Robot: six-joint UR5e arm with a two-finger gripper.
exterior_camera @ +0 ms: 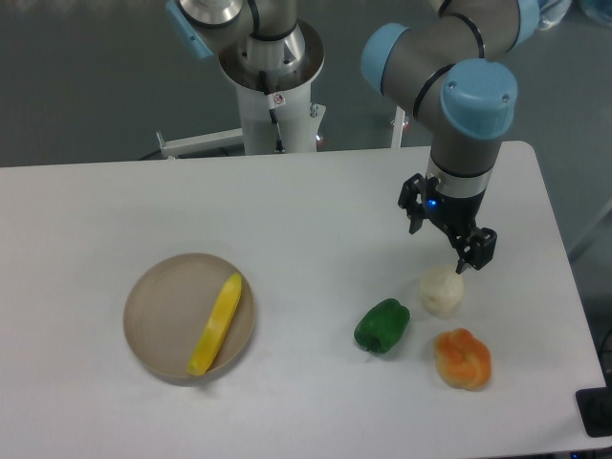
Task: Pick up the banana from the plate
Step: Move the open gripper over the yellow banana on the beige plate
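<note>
A slim yellow banana lies slanted on the right half of the round beige plate, at the table's front left. My gripper hangs over the right side of the table, far to the right of the plate. Its two black fingers are spread apart with nothing between them. It is just above and behind a whitish lumpy item.
A green bell pepper lies right of centre. A lumpy orange fruit lies near the front right. The arm's white base column stands behind the table's far edge. The table's right edge is close to the gripper.
</note>
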